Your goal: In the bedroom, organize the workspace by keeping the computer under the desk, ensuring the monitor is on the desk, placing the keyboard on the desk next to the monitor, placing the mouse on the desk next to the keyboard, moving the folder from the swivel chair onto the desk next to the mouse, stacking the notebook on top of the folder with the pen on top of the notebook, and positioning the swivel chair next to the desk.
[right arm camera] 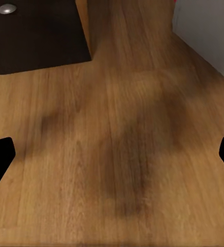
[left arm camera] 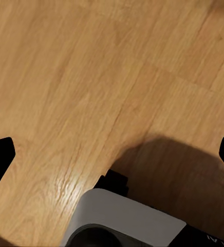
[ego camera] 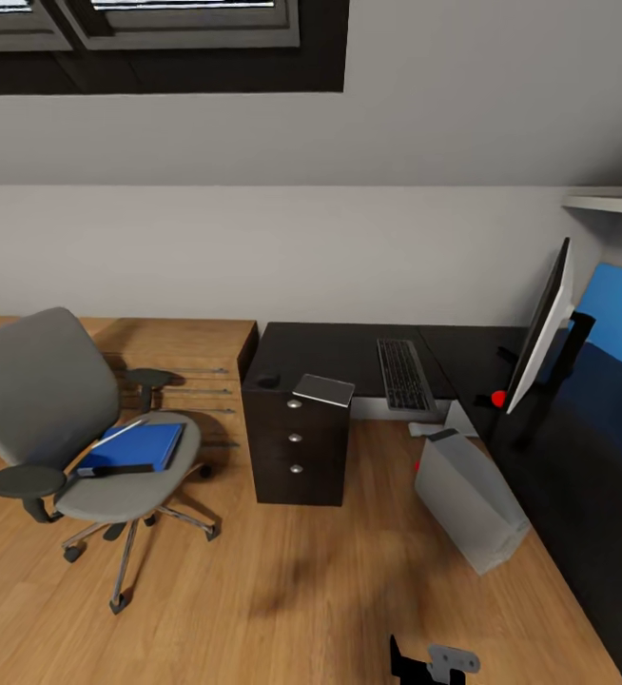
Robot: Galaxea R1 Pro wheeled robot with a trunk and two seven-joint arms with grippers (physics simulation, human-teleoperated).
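The grey swivel chair [ego camera: 54, 419] stands at the left, away from the black L-shaped desk [ego camera: 349, 347]. The blue folder [ego camera: 132, 445] lies on its seat with a thin pale stick across it, perhaps the pen. On the desk lie the mouse [ego camera: 269, 381], the notebook [ego camera: 323, 389] and the keyboard [ego camera: 404, 374]. The monitor [ego camera: 539, 338] stands on the right wing. The grey computer [ego camera: 468, 499] leans on the floor by the desk's inner corner. My left gripper [left arm camera: 112, 154] and right gripper [right arm camera: 112, 154] hang open over bare floor.
The dark drawer unit [ego camera: 297, 447] stands under the desk's left end, and its corner [right arm camera: 35, 31] appears in the right wrist view. A low light-wood counter [ego camera: 178, 342] runs behind the chair. A blue wall panel [ego camera: 620, 314] is at the right.
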